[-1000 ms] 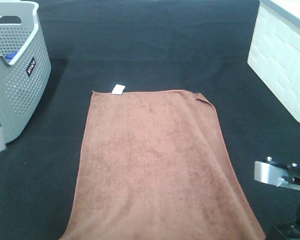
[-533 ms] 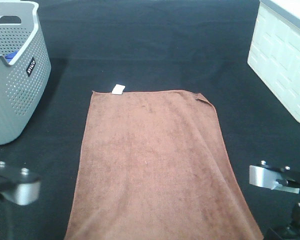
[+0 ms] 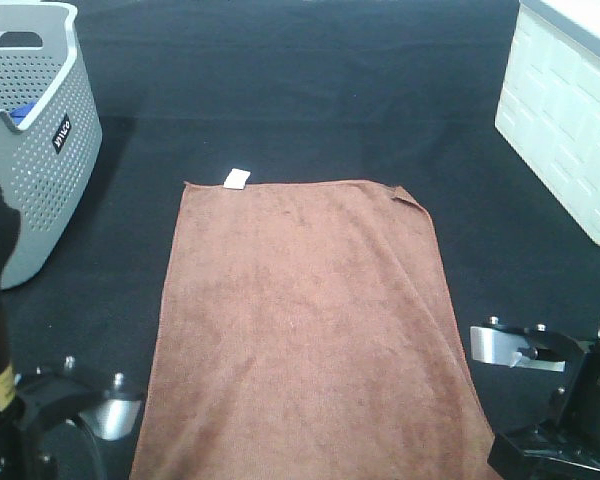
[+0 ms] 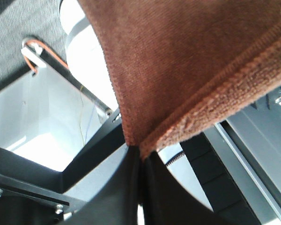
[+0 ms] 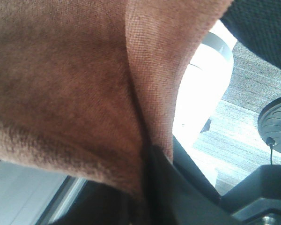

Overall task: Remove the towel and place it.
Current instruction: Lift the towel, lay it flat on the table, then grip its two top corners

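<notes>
The brown towel (image 3: 300, 320) lies flat on the black table, its white tag (image 3: 237, 178) at the far left corner and its near end running off the bottom of the exterior view. My left arm (image 3: 75, 405) is at the towel's near left corner and my right arm (image 3: 540, 395) at its near right corner. In the left wrist view the left gripper (image 4: 138, 154) is shut on a towel (image 4: 187, 56) corner. In the right wrist view the right gripper (image 5: 147, 157) is shut on the towel's (image 5: 61, 84) edge. The fingertips are hidden below the exterior view's edge.
A grey perforated basket (image 3: 40, 160) stands at the far left with a small blue item (image 3: 20, 112) inside. A white ribbed box (image 3: 570, 120) stands at the far right. Black table surface (image 3: 310, 90) stretches beyond the towel.
The left arm has come from the left edge down to the towel's near left corner. The right arm has moved left toward the near right corner. The towel's near end has narrowed slightly.
</notes>
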